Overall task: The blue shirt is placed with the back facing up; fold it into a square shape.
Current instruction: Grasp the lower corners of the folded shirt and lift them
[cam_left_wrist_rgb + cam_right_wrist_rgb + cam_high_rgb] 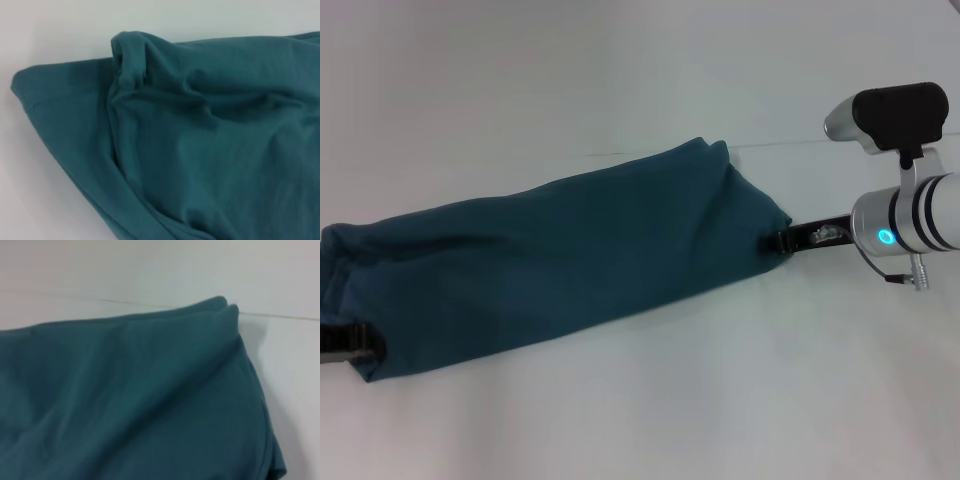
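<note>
The blue shirt (550, 265) lies on the white table as a long folded band, running from the near left up to the far right, plain side up. My left gripper (355, 345) is at the band's near-left corner, shut on the cloth, with its tips partly hidden by fabric. At the band's right corner my right gripper (783, 240) is pinched on the hem, and the cloth draws to a point there. Both wrist views show only the blue shirt (200, 150) (125, 400) up close, bunched in folds, with no fingers in sight.
The white table (640, 90) stretches all around the shirt, with a thin seam line (840, 143) running across it behind the right end. The right arm's silver wrist and black camera housing (900, 115) stand above the table at the far right.
</note>
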Controlling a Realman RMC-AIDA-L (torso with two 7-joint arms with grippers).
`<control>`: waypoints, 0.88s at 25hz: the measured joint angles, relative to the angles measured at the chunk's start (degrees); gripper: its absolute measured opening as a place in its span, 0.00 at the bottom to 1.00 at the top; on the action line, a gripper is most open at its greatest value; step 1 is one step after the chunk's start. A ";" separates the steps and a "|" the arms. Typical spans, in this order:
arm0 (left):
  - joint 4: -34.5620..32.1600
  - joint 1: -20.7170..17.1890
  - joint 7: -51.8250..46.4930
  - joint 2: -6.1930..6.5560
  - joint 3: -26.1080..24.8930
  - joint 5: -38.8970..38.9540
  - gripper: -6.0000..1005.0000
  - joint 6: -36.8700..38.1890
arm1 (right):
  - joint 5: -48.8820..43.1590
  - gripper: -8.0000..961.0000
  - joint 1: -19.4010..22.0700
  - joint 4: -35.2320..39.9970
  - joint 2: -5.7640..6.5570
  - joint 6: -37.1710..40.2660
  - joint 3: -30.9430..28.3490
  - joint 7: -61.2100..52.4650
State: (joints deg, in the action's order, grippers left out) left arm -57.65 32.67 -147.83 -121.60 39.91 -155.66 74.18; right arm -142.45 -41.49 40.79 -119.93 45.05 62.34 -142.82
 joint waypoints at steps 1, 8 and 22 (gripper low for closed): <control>0.00 -0.06 0.01 -0.01 0.00 0.08 0.04 0.00 | 0.14 0.47 0.00 -0.03 0.00 -0.14 0.00 0.13; 0.00 -0.31 0.26 -0.11 0.00 0.21 0.04 -0.19 | 0.17 0.17 0.01 -0.63 0.05 -0.65 -0.04 0.72; 1.11 -0.41 0.74 -0.22 -0.01 0.35 0.04 -0.48 | 0.05 0.05 0.43 0.81 0.30 0.22 -0.26 0.62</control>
State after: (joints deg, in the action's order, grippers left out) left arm -56.54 32.25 -147.09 -121.82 39.90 -155.31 73.70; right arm -142.40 -41.07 41.60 -119.64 45.27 62.07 -142.21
